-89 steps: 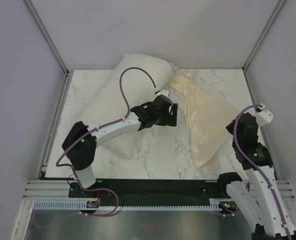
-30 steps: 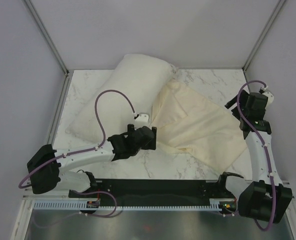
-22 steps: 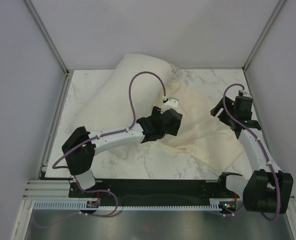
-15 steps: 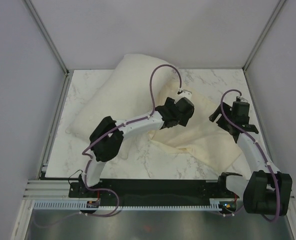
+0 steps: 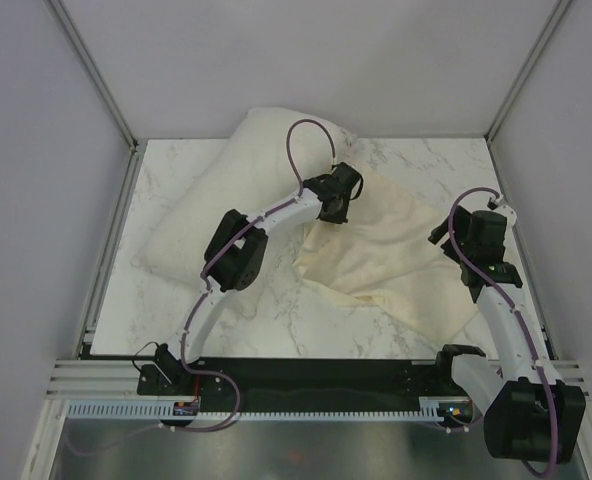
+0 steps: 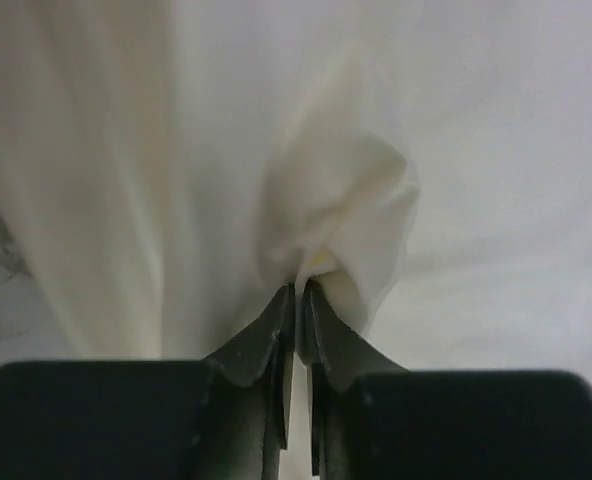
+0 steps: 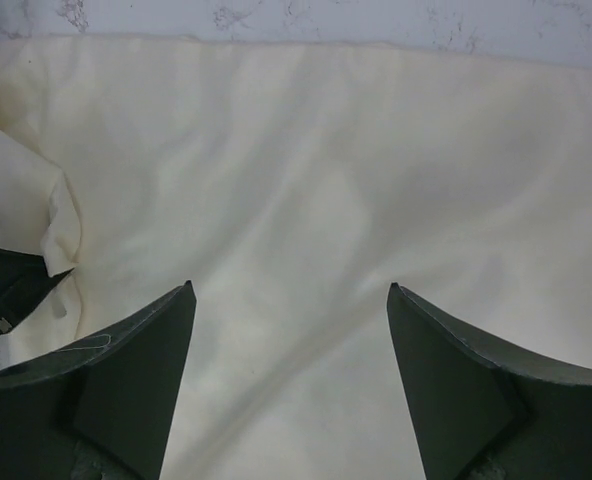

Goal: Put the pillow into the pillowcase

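Observation:
The plump off-white pillow [image 5: 241, 195] lies at the back left of the table, its far end raised against the wall. The thin cream pillowcase [image 5: 401, 255] spreads wrinkled to its right. My left gripper [image 5: 344, 192] reaches to the pillowcase's far left corner, beside the pillow. In the left wrist view it [image 6: 301, 290] is shut on a bunched fold of the pillowcase [image 6: 351, 195]. My right gripper [image 5: 443, 233] hovers over the pillowcase's right part. It [image 7: 289, 290] stands open above smooth cloth [image 7: 326, 170], holding nothing.
White marble table [image 5: 386, 330] with raised walls at the back and both sides. The left arm's purple cable [image 5: 306, 135] loops over the pillow. A strip of bare marble [image 7: 276, 15] shows beyond the pillowcase's far edge.
My left arm stretched away from me to the pillowcase's far corner and shut on a fold of it. My right gripper drew back a little to the right, now open.

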Controlling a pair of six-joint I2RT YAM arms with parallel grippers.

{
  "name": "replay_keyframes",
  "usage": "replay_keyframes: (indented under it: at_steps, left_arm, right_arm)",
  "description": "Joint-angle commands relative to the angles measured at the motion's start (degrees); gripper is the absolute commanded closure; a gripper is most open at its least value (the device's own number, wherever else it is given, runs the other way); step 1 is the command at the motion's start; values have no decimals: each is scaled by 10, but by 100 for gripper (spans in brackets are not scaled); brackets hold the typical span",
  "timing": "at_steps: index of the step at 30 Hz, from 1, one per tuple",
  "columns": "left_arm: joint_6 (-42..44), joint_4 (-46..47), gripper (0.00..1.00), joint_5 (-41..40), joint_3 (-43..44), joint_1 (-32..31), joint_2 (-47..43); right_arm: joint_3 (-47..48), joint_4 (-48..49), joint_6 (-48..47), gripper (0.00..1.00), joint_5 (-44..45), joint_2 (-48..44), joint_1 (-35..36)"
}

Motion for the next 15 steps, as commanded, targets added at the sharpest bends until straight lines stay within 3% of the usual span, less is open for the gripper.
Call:
replay_keyframes:
  at_steps: [1, 3, 4, 8, 11, 15]
  left_arm:
    - [-17, -27, 89, 18, -56, 10, -32]
    - [-23, -1, 93, 11, -106, 10, -80]
    - [-24, 35, 94, 14, -135, 11, -145]
    - [-47, 145, 94, 37, -332, 15, -318]
    - [-56, 170, 94, 37, -417, 31, -424]
    - [-56, 170, 94, 37, -469, 55, -505]
  right_arm:
    - [-3, 10, 7, 14, 30, -12, 1]
    - [-10, 12, 5, 15, 31, -10, 1]
    - [-12, 15, 1, 16, 32, -9, 1]
    - [-24, 26, -4, 19, 31, 7, 1]
    - [-32, 32, -8, 22, 24, 7, 1]
    - [-33, 32, -16, 22, 16, -3, 2]
